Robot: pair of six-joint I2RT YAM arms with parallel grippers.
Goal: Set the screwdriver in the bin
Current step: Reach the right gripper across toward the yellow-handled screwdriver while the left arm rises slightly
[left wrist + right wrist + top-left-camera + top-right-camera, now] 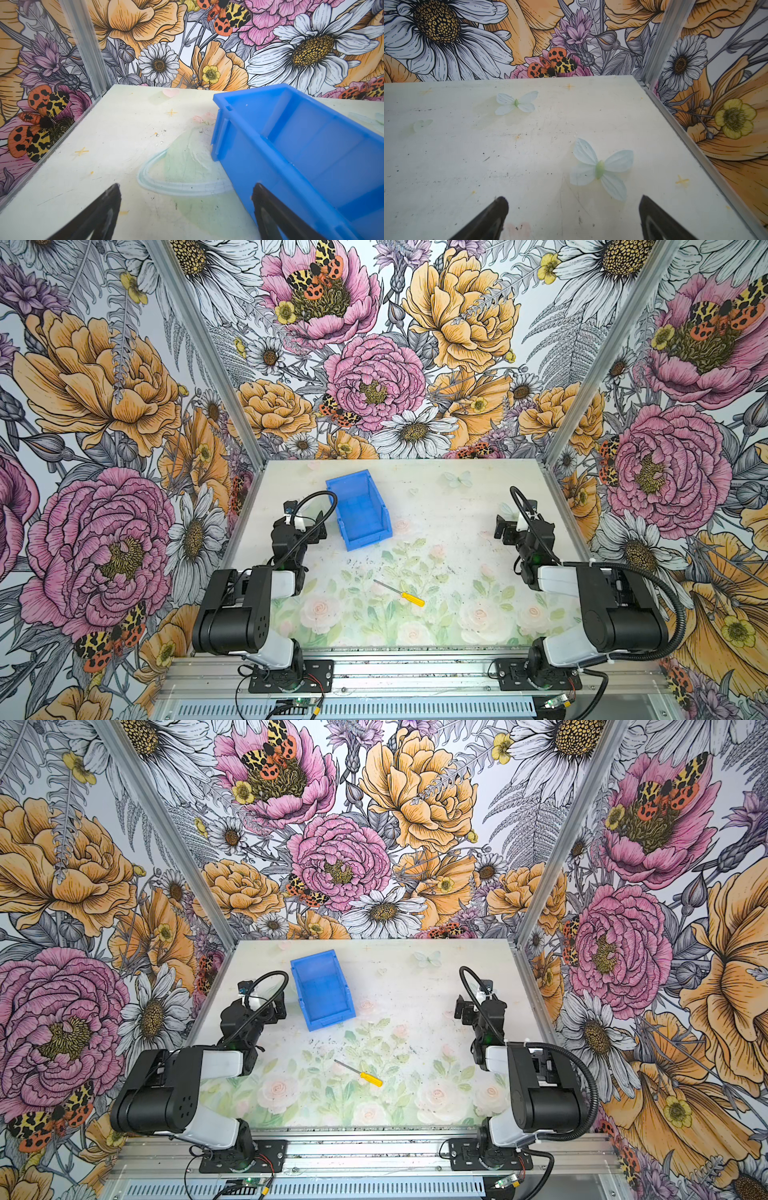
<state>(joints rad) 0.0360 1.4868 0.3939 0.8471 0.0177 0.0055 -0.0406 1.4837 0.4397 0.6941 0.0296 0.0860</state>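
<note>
While neither arm is reaching yet, the step in hand looks to be the approach and pick-up.

Both top views: the screwdriver [398, 592] is lying flat on the table [457, 510], near the front edge, about midway between the arms and touching nothing. Its long axis is running diagonally, with the metal tip pointing far-left, roughly toward the bin [359, 514], and the yellow handle trailing near-right. A top view is showing the same lie of the screwdriver [358, 1073]. The bin [322, 990] is standing empty and well apart from it, its low side facing the front. The left gripper [319, 526] is hanging just beside the bin's left wall. The right gripper [503, 529] is hovering over bare table, well apart from both.

My judgement is that a gripper should be coming straight down with its jaws turned square across that diagonal. It should be closing low on the thicker handle, not the thin shaft, which could roll or slip.

Left wrist view: the left gripper [186, 191] is showing its fingers spread apart with nothing between them. The bin [291, 145] is sitting close by one finger. No screwdriver is showing.

Right wrist view: the right gripper [574, 202] is holding its fingers wide apart over bare table [529, 145]. No screwdriver is showing here either.
</note>
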